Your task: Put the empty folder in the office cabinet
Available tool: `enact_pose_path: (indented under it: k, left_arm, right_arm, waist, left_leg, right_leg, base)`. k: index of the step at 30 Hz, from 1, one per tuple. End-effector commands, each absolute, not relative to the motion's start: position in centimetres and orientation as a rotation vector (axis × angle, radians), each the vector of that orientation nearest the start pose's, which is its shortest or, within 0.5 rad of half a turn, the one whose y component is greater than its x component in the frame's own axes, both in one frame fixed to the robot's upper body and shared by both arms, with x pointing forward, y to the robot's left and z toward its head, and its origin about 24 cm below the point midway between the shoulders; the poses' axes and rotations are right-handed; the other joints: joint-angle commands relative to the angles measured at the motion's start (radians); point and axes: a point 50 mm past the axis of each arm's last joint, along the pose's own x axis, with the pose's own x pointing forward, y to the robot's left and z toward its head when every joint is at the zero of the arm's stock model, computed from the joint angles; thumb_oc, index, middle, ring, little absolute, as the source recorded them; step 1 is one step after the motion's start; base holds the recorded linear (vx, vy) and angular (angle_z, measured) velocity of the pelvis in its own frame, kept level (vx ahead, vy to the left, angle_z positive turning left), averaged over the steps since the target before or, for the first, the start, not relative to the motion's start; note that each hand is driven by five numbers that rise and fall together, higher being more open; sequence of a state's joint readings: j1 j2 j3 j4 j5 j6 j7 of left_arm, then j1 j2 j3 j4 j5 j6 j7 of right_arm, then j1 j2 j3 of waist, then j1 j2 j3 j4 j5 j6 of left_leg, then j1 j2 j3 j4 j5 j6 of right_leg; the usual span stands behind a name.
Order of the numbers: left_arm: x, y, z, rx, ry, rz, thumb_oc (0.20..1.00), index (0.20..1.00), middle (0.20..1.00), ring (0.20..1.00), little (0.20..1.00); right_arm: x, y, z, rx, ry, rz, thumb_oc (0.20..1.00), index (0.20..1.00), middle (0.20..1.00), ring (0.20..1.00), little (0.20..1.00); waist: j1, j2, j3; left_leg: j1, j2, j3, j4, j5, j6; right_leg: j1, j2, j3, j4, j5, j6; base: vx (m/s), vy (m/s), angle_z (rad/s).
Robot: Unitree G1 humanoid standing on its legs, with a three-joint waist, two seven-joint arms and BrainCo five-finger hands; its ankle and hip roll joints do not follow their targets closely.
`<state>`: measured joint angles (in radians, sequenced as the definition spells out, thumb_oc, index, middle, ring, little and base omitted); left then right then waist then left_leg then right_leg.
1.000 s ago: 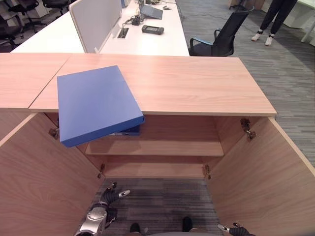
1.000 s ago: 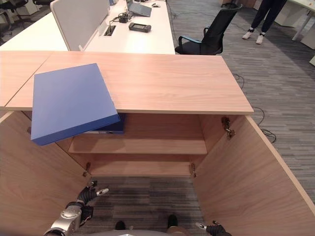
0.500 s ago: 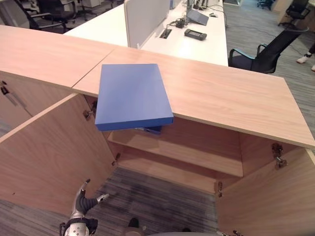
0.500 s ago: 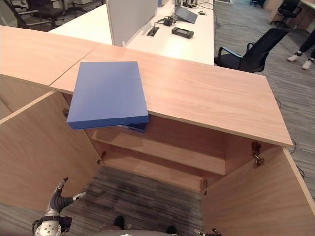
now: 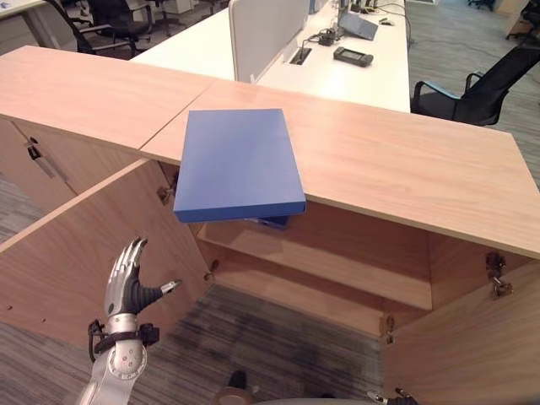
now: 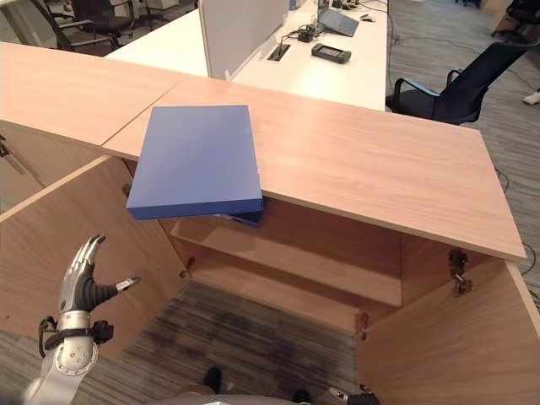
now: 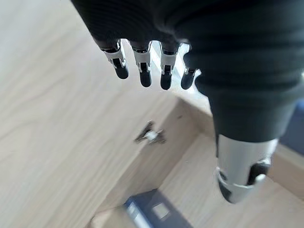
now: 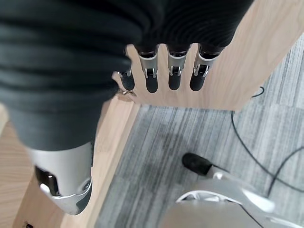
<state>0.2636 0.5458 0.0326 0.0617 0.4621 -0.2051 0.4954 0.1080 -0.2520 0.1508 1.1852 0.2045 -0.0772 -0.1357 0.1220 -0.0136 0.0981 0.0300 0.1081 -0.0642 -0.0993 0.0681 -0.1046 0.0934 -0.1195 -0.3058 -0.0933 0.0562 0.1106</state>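
Here, a flat blue folder (image 5: 239, 160) lies on the wooden top of an office cabinet (image 5: 396, 160), near that top's left end and at its front edge; roughly the nearer half of the folder juts out past the edge over the open cabinet, so it looks easy to take from below or from the front, and also easy to tip off. Both cabinet doors stand wide open, the left door (image 5: 93, 253) and the right door (image 5: 460, 337) swung toward the viewer; inside, a bare wooden shelf (image 5: 337, 268) runs across, with something dark blue (image 5: 272, 223) partly hidden beneath the overhanging folder.

The robot's left hand (image 5: 126, 283) is raised in front of the left door, below the folder and apart from it; its fingers are straight and spread, thumb out to the side, holding nothing; this reads as a reach toward the folder's overhanging edge. The right hand (image 8: 164, 71) hangs low beside the right door, fingers straight and relaxed, empty.

The folder is not yet in the cabinet. The floor is grey striped carpet (image 5: 278, 346); behind the cabinet stand white desks (image 5: 337, 72) with a grey divider screen (image 5: 266, 29) and black office chairs (image 5: 472, 80).
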Motion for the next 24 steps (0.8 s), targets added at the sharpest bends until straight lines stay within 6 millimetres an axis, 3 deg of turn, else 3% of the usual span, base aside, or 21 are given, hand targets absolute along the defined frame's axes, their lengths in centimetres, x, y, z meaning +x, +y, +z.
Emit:
enact_pose_path:
  k: [1,10,24]
  left_arm:
    - [21.5,26.8,9.1,1.081,-0.391,0.352,1.000,1.000,1.000,1.000,1.000]
    - [22.3,24.7,14.0,1.229,-0.671,0.270,1.000,1.000,1.000,1.000,1.000]
    - [22.3,24.2,14.9,1.271,-0.718,0.259,1.000,1.000,1.000,1.000,1.000]
  right_arm:
    - [8.5,-24.2,-15.7,-0.238,1.130,-0.249,1.000,1.000,1.000,1.000,1.000]
    - [8.8,-24.2,-15.6,-0.281,1.121,-0.202,1.000,1.000,1.000,1.000,1.000]
    - [8.1,-24.4,-15.8,-0.277,1.144,-0.228,1.000,1.000,1.000,1.000,1.000]
  waist:
    - [0.013,-0.024,0.042]
    - [-0.005,-0.006,0.040]
    - [-0.026,0.017,0.036]
  left_leg:
    - [0.002,-0.014,0.034,0.012,-0.041,-0.013]
    - [0.010,-0.011,0.036,0.012,-0.043,-0.016]
    - [0.021,-0.013,0.043,0.012,-0.046,-0.015]
  right_leg:
    - [0.050,-0.025,0.029,0.012,-0.095,0.060]
    - [0.050,-0.017,0.033,0.014,-0.103,0.056]
    - [0.054,-0.012,0.041,0.019,-0.108,0.050]
  base:
    - [0.01,-0.013,0.09]
    - [0.00,-0.007,0.02]
    - [0.00,0.000,0.00]
